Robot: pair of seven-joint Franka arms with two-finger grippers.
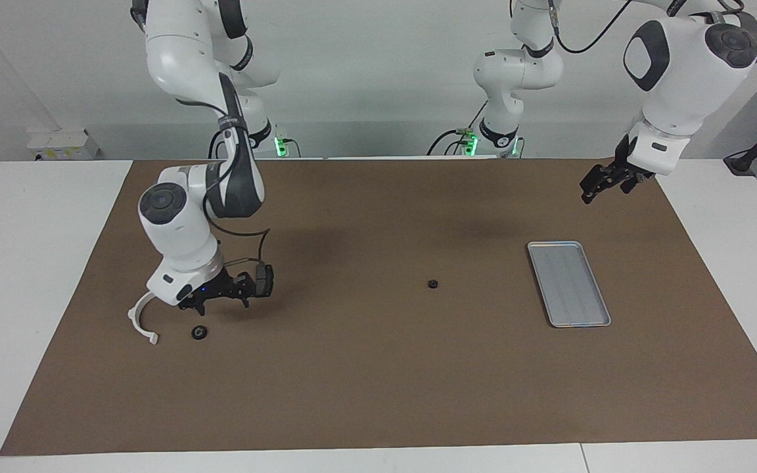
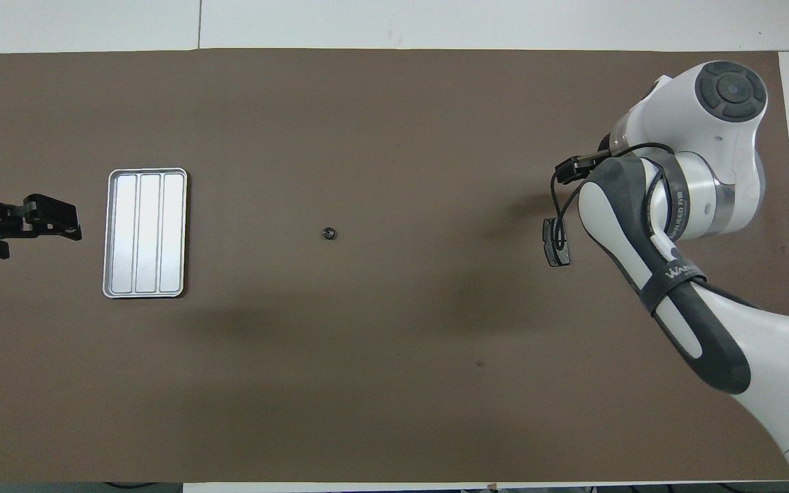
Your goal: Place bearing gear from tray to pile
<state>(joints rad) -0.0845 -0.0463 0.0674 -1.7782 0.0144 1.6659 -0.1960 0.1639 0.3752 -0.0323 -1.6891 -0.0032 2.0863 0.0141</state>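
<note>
Toward the right arm's end of the bench (image 1: 37, 263), a small dark bearing gear (image 1: 199, 332) lies on the brown mat (image 1: 378, 394), just beside one end of the white half-ring bracket (image 1: 139, 319). The right gripper (image 1: 226, 297) hangs low over the mat close to that gear, nothing in it, and its jaws stand apart. One dark brake pad (image 1: 263, 279) lies on the mat just by the gripper, a little nearer to the robots than the gear; in the overhead view the same pad (image 2: 556, 242) shows partly under the right arm's cable. I cannot make out a second pad, since the arm covers that spot.

A second small dark gear (image 1: 432, 284) sits alone on the mat about midway along the bench, well apart from everything else.

The tray (image 1: 569, 282) lies flat toward the left arm's end, its ribbed bottom bare. The left gripper (image 1: 605, 180) waits raised in the air, over the mat at the tray's end of the bench and clear of the tray itself, jaws apart and holding nothing; from above it (image 2: 52, 219) shows beside the tray's long edge.
</note>
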